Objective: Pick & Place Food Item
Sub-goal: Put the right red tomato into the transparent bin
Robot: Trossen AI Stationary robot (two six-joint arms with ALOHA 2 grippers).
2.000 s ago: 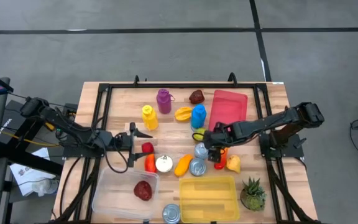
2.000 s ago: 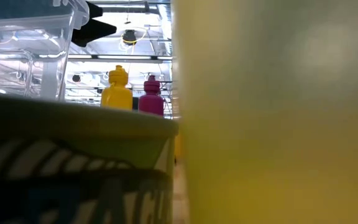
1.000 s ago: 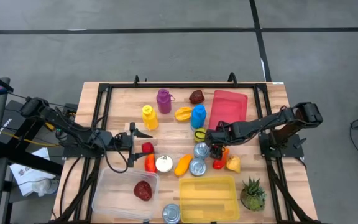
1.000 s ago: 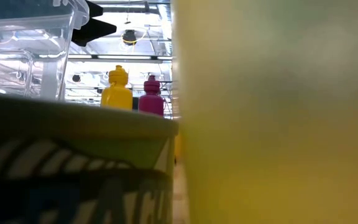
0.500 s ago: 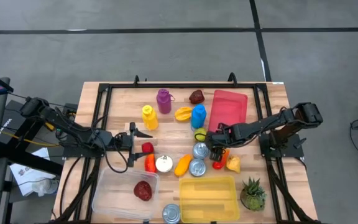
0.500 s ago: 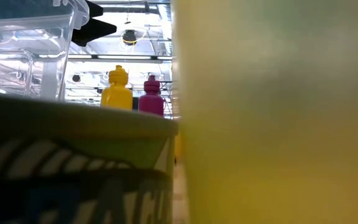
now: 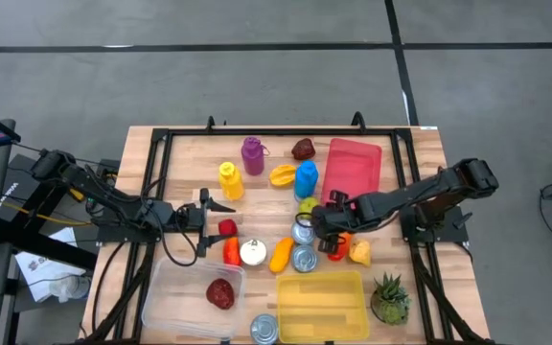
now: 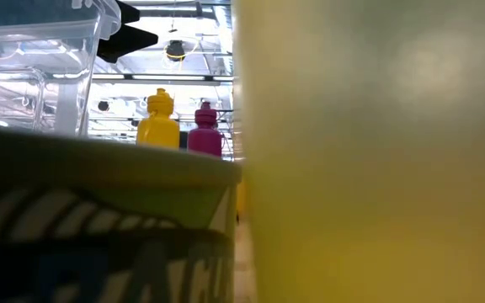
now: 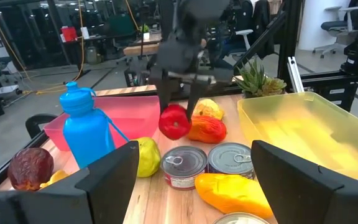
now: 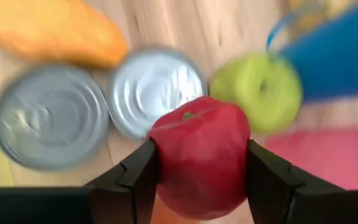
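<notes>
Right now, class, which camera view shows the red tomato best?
The right wrist view: the tomato is large in it, pinched by the right claw. The left wrist view shows it smaller, lifted above the cans. From above the arm hides it; the low view misses it.

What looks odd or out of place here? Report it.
Nothing is spilled or damaged. The one oddity: the low view is about half blocked by the yellow bin close to its lens. The right gripper holds a red tomato above the cans.

Even, bright overhead light — soft shadows on the table (image 7: 185, 144). The right wrist view is smeared, probably motion blur; the low view's yellow bin (image 8: 377, 151) is out of focus.
</notes>
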